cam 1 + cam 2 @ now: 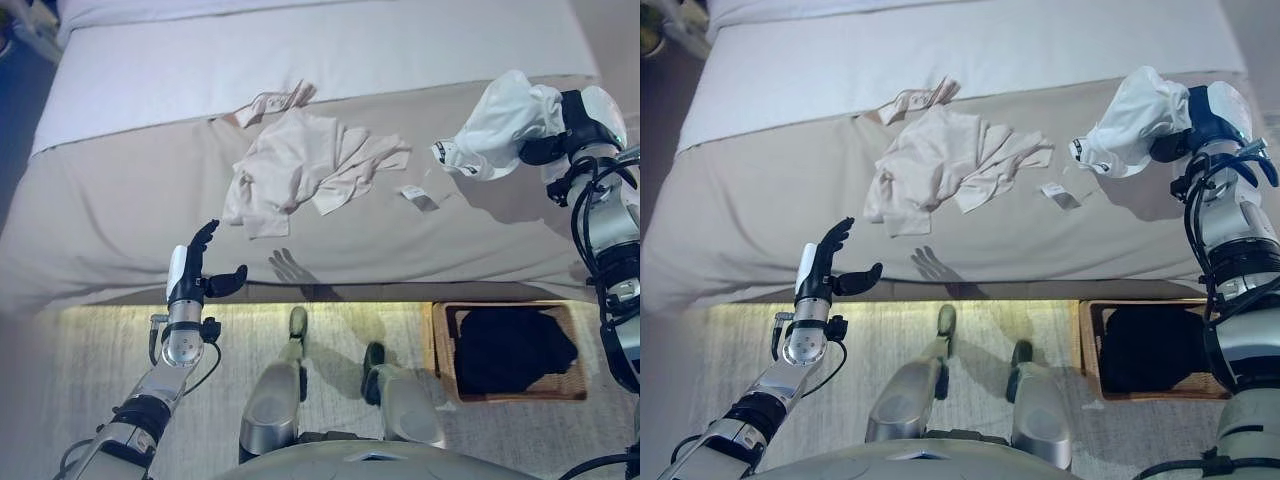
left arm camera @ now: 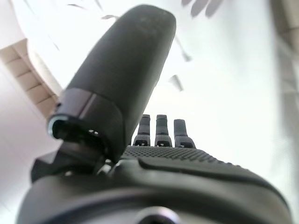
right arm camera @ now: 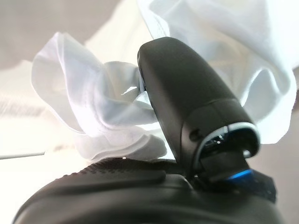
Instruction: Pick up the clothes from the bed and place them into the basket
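My right hand [image 1: 548, 148] is shut on a white garment [image 1: 500, 125] and holds it up above the right part of the bed [image 1: 120, 200]. The right wrist view shows the white cloth [image 3: 98, 116] bunched round my thumb [image 3: 187, 98]. A cream garment [image 1: 305, 165] lies crumpled on the middle of the bed, with a small pale piece [image 1: 272, 103] just behind it. The wicker basket [image 1: 570, 390] stands on the floor at the bed's right foot, with dark clothes [image 1: 512, 348] in it. My left hand [image 1: 200, 265] is open at the bed's near edge, left of the cream garment.
A small tag or label [image 1: 418, 197] lies on the bed right of the cream garment. A white sheet [image 1: 300, 50] covers the far part of the bed. Pale carpet [image 1: 100, 360] runs along the bed's near side.
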Tool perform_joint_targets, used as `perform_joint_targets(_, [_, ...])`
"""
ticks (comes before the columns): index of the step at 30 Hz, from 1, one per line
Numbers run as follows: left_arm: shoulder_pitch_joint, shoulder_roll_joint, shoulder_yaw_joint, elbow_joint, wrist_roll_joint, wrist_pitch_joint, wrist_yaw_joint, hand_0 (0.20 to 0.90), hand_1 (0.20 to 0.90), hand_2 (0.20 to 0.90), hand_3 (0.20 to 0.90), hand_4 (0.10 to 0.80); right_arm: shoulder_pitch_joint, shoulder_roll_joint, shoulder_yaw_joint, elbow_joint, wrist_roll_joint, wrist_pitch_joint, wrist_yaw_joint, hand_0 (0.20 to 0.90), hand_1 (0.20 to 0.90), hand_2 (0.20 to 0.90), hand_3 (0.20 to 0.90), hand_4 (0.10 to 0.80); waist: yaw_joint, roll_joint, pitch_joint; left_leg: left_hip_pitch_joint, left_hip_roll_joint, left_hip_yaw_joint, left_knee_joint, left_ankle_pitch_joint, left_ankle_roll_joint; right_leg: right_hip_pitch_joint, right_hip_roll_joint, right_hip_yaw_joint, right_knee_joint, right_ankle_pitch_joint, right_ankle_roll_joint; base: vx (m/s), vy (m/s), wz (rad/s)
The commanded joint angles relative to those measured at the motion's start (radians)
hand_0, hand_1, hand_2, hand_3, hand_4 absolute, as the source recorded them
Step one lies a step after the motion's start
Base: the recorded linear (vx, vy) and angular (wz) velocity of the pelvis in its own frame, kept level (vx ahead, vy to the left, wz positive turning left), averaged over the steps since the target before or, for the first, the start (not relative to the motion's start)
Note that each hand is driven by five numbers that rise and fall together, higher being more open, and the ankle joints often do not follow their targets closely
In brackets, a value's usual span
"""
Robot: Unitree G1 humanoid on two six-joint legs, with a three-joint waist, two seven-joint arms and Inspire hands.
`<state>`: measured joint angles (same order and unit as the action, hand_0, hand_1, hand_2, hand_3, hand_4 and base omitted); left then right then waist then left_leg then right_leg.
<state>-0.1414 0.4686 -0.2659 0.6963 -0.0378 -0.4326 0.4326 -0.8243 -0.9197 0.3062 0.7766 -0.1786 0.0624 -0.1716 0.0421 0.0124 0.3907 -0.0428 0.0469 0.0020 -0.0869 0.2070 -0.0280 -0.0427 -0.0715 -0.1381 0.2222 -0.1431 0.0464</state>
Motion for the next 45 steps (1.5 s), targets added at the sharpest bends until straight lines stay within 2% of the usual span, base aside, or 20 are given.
perform_joint_targets(1, [0.009,0.008,0.04,0.039,0.032,-0.047,0.024,0.9,0.9,0.9,0.9,0.8,0.044,-0.107,-0.008,-0.085,-0.017,-0.075,-0.063,0.3,0.3,0.3,0.2,0.1,-0.03,-0.036,-0.19,0.077,-0.018,0.045,0.056,-0.195,0.004,0.044,0.017,0.026,-0.136,0.122,-0.004,0.048,0.0,-0.19])
perform_joint_targets(6, [0.003,-0.009,0.057,0.096,0.038,-0.048,0.013,0.9,0.9,0.9,0.9,0.8,0.157,-0.147,-0.107,-0.131,-0.034,-0.082,-0.058,0.3,0.3,0.3,0.2,0.1,-0.078,-0.044,-0.242,0.117,-0.002,0.079,0.023,-0.196,0.002,0.059,0.029,0.07,-0.158,0.13,0.003,0.042,0.015,-0.28])
perform_joint_targets(13, [0.001,-0.016,0.072,0.138,0.048,-0.048,0.0,0.9,0.9,0.9,0.9,0.8,0.325,-0.177,-0.245,-0.196,-0.042,-0.095,-0.062,0.3,0.3,0.3,0.2,0.1,-0.148,-0.054,-0.273,0.146,0.012,0.121,0.019,-0.215,0.005,0.058,0.04,0.134,-0.171,0.14,0.012,0.014,0.023,-0.2])
perform_joint_targets(22, [0.002,-0.017,0.092,0.167,0.071,-0.066,-0.014,0.9,0.9,0.9,0.9,0.8,0.574,-0.157,-0.417,-0.251,-0.06,-0.113,-0.081,0.3,0.3,0.3,0.2,0.1,-0.22,-0.058,-0.285,0.169,0.023,0.176,0.027,-0.237,0.01,0.041,0.055,0.199,-0.174,0.157,0.019,0.008,0.012,-0.25])
perform_joint_targets(29, [0.012,-0.023,0.105,0.175,0.087,-0.08,-0.024,0.9,0.9,0.9,0.9,0.8,0.708,-0.134,-0.512,-0.242,-0.048,-0.142,-0.074,0.3,0.3,0.3,0.2,0.1,-0.254,-0.054,-0.292,0.181,0.028,0.203,0.026,-0.243,0.007,0.035,0.061,0.221,-0.18,0.167,0.025,0.0,-0.001,-0.14])
perform_joint_targets(35, [0.0,-0.03,0.097,0.173,0.093,-0.071,-0.026,0.9,0.9,0.9,0.9,0.8,0.747,-0.111,-0.519,-0.213,-0.043,-0.16,-0.045,0.3,0.3,0.3,0.2,0.1,-0.265,-0.05,-0.296,0.175,0.031,0.212,0.038,-0.248,0.004,0.021,0.064,0.225,-0.176,0.169,0.025,-0.019,-0.024,-0.07])
perform_joint_targets(45, [-0.009,-0.037,0.082,0.184,0.096,-0.07,-0.036,0.9,0.9,0.9,0.9,0.8,0.661,-0.068,-0.4,-0.117,-0.041,-0.117,0.016,0.3,0.3,0.3,0.2,0.1,-0.251,-0.036,-0.309,0.18,0.032,0.211,0.03,-0.242,-0.007,0.03,0.06,0.204,-0.194,0.177,0.023,0.001,-0.006,0.0])
